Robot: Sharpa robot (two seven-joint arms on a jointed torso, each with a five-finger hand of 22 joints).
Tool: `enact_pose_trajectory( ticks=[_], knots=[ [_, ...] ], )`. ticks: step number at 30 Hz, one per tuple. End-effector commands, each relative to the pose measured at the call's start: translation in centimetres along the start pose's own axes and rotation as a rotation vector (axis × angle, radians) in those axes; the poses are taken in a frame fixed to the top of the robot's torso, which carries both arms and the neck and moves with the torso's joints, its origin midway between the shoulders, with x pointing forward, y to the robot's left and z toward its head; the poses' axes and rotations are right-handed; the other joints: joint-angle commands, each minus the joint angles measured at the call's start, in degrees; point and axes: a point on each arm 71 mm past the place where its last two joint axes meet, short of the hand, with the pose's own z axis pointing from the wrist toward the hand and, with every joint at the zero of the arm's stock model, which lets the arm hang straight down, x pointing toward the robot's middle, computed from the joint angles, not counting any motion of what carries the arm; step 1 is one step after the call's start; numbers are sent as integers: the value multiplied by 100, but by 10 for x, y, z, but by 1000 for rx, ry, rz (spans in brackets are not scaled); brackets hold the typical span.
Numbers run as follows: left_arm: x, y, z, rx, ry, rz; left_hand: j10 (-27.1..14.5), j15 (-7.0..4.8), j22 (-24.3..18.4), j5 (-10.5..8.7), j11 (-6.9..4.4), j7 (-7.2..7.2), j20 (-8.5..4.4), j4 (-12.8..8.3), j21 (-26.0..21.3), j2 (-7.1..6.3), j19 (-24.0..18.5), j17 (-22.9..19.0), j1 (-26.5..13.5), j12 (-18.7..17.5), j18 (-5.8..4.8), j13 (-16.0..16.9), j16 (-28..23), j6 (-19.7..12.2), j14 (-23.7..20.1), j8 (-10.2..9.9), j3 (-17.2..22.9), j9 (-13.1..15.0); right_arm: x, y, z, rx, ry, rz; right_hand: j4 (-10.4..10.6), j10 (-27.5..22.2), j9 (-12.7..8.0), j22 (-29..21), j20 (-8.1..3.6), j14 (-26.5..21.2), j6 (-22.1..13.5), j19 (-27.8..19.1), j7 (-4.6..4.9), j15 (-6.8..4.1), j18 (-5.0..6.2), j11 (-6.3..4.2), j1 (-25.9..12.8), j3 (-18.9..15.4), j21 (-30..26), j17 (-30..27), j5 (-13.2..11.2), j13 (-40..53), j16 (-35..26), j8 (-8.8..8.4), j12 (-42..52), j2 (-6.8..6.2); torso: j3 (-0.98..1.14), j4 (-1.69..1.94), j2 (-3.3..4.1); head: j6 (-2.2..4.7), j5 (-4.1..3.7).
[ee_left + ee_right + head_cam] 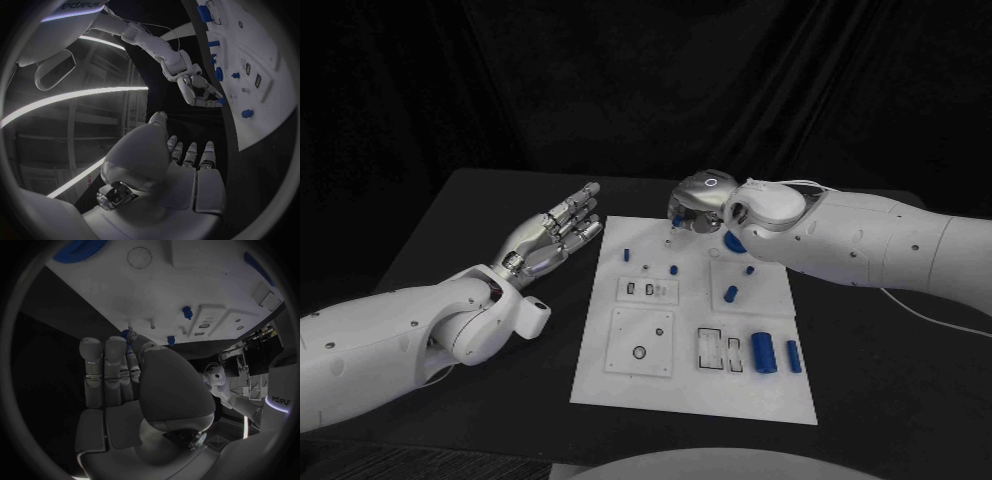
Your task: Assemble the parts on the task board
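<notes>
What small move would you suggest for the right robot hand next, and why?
Probably ease the right robot hand straight down: its fingertips pinch a small blue part at the task board's far edge. The left robot hand is open beside the board.

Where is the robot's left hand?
In the head view the left hand hovers over the black table, just left of the task board.

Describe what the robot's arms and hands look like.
Both arms are smooth white shells with rounded joints. The left arm ends in a silver metal left hand with jointed fingers. The right arm has a thin white cable along it, and its right hand is silver with a small round ring mark on top.
</notes>
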Motion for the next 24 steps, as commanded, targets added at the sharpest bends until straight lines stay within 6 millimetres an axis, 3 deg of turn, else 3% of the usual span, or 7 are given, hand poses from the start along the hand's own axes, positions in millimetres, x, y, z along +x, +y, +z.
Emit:
enact_pose_trajectory(
  ticks=[1,8,11,15,24],
  knots=[
    [2,-6,1,74,15,-11,1,30,9,32,50,29,50,0,5,7,-9,-10,47,-37,53,-9,-21,10,-3,29,49,5,6,0,1,19,19,-4,27,-40,-10,3,5,-31,-39,-12,7,14,-101,12,-46,-3,1,-5,-33,-7,-13,-22,-20,-26,-4,4,3,-9,-19],
    [2,-5,1,73,16,-11,1,38,10,31,56,33,55,-4,6,9,-7,-10,50,-37,53,-9,-21,12,-3,29,58,5,10,4,2,11,26,1,30,-44,-10,14,6,-30,-42,-8,10,15,-103,13,-49,-4,9,9,-37,-6,-3,-26,-19,-31,-4,10,-8,-2,41],
    [2,-5,1,72,16,-11,1,38,10,31,56,33,55,-4,6,9,-7,-10,50,-37,53,-9,-21,12,-3,29,58,5,11,4,2,12,28,1,31,-57,-10,14,7,-36,-50,-12,9,16,-103,13,-49,-3,4,-7,-40,-6,-18,-34,-20,-37,-7,28,-6,2,20],
    [2,-5,2,72,18,-12,1,47,11,31,64,39,62,-9,7,11,-5,-10,53,-37,52,-9,-21,14,-3,29,67,5,12,4,4,19,37,0,35,-77,-12,10,9,-44,-63,-21,10,19,-101,16,-48,1,-6,-18,-42,-7,-29,-46,-21,-42,-16,21,-12,-7,13],
    [3,-4,3,67,24,-16,1,75,16,29,84,83,92,-22,14,19,3,-10,56,-37,53,-9,-21,32,-3,31,100,7,14,4,6,29,52,-2,77,-198,-26,17,26,-82,-156,-54,21,42,-102,48,-73,18,-38,-51,-49,-7,-71,-113,-23,-65,-12,39,-8,-9,-30]
  ],
)
